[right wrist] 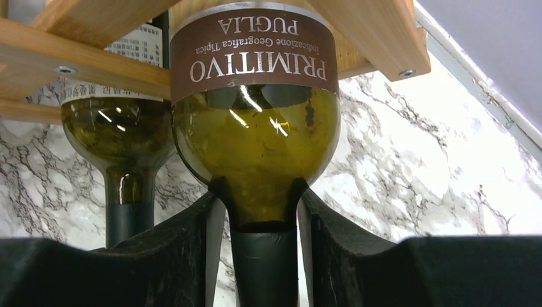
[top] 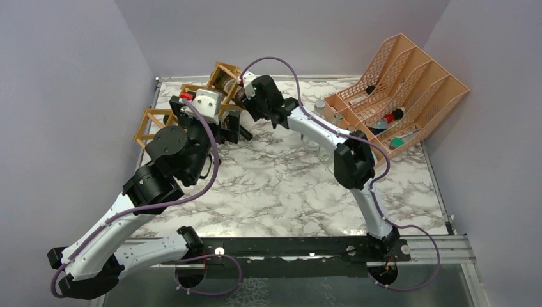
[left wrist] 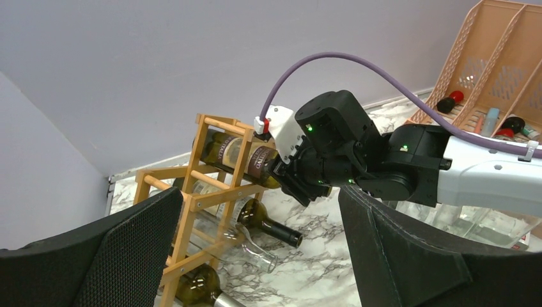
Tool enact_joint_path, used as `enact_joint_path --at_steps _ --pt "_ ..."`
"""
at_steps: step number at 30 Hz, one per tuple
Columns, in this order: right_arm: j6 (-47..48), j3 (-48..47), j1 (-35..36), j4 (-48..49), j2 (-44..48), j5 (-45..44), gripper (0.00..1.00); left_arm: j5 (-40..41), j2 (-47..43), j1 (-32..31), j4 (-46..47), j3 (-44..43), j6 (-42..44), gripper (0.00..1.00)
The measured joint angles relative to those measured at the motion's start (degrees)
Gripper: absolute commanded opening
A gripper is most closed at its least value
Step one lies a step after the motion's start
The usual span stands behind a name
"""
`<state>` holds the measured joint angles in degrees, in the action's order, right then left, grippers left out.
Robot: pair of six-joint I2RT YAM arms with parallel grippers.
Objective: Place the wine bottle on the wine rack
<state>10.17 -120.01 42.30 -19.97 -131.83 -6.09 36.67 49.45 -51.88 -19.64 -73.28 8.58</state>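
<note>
1. The wine bottle [right wrist: 255, 128] is dark olive-green glass with a brown label band reading "PRIMITIVO PUGLIA" and a black capsule on its neck. It lies nearly level in the topmost cell of the rack. Its base is inside and its neck sticks out, gripped between the fingers of the right gripper [right wrist: 259, 217].
2. The wine rack [left wrist: 192, 185] is a light tan lattice of thin wooden sticks forming stepped rows of open square cells. It stands at the far left corner of the worktop [top: 287, 185], with other bottles [left wrist: 262, 220] in its lower cells.
</note>
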Motion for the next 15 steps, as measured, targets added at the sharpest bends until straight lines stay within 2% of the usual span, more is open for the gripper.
enact_joint_path --at_steps 10,15 --pt "-0.52 0.17 0.0 4.31 0.0 2.12 0.48 -0.02 -0.33 0.0 0.0 0.0 -0.02 0.99" --pt "-1.53 0.17 0.0 6.16 0.0 2.78 0.55 -0.04 -0.9 0.0 0.0 0.0 -0.04 0.99"
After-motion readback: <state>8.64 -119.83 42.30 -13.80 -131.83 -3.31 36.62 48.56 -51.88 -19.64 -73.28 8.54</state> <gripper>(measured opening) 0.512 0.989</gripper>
